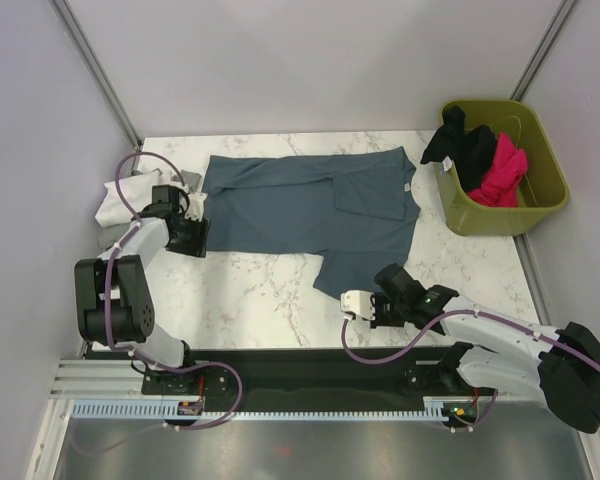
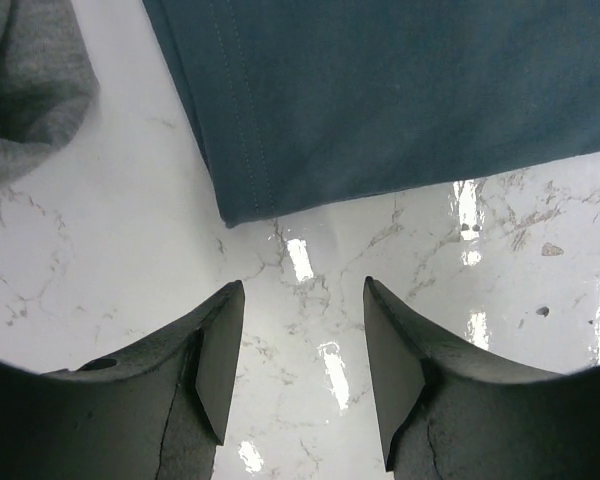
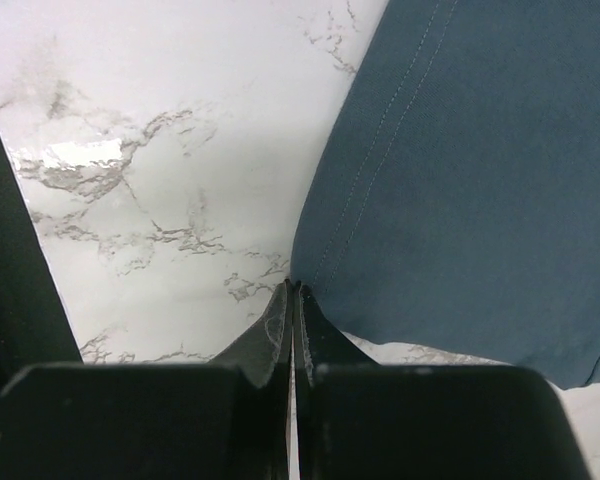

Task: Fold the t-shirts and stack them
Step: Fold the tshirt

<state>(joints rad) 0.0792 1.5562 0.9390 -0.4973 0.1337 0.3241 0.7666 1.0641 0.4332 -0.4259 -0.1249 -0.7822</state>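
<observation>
- A pale cloth bundle [image 1: 120, 197], white and grey, lies at the far left edge of the tabletop [image 1: 250, 290]. The left wrist view cuts it off at the corner, and its shape is hard to make out.
- The left pincer [image 2: 302, 285] is spread wide and holds nothing. Bare marble shows between its fingers [image 2: 220, 350], and it sits just short of a hemmed corner of the shirt.
- The slate blue-grey t-shirt [image 1: 300, 205] lies spread across the middle of the tabletop, with one part doubled over on the right side and a flap hanging toward the near edge.
- The right pincer [image 3: 292, 285] is closed, its fingers pressed together with the tips at the stitched hem of that near flap. Whether any cloth is caught between them cannot be told.
- The olive-green bin [image 1: 500, 218] stands at the far right, apart from the spread shirt. A black t-shirt [image 1: 460, 145] is draped over its left rim and a magenta-pink t-shirt [image 1: 502, 175] is crumpled inside it. What lies beneath them is hidden.
</observation>
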